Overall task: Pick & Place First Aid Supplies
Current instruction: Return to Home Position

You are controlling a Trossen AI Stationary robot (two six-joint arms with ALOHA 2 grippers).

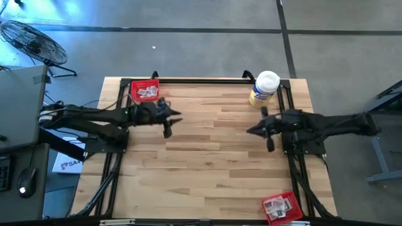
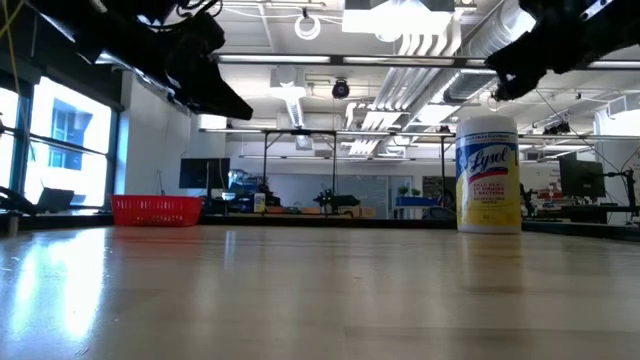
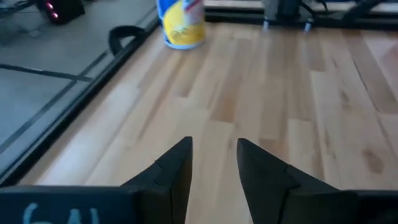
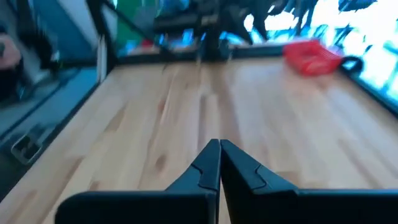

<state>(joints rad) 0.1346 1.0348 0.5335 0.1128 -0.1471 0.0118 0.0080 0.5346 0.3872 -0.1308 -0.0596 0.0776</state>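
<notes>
Wooden tabletop (image 1: 213, 157) shows packets (image 1: 148, 93) only inside the red trays (image 1: 134, 88), so only homing seems to remain: left gripper (image 3: 214, 144) empty, fingers (image 3: 177, 168) slightly apart; right gripper (image 4: 219, 144) closed, empty.

You have a light wooden plank table (image 1: 213, 163). A black rail frame (image 1: 201, 80) sits on it along the far edge and down both sides. One red tray (image 1: 134, 93) stands at the far corner on the left arm's side. A second red tray (image 1: 290, 199), slightly askew, stands at the near corner on the right arm's side. A white-lidded, yellow-labelled tub (image 1: 264, 90) stands upright at the far right corner.
</notes>
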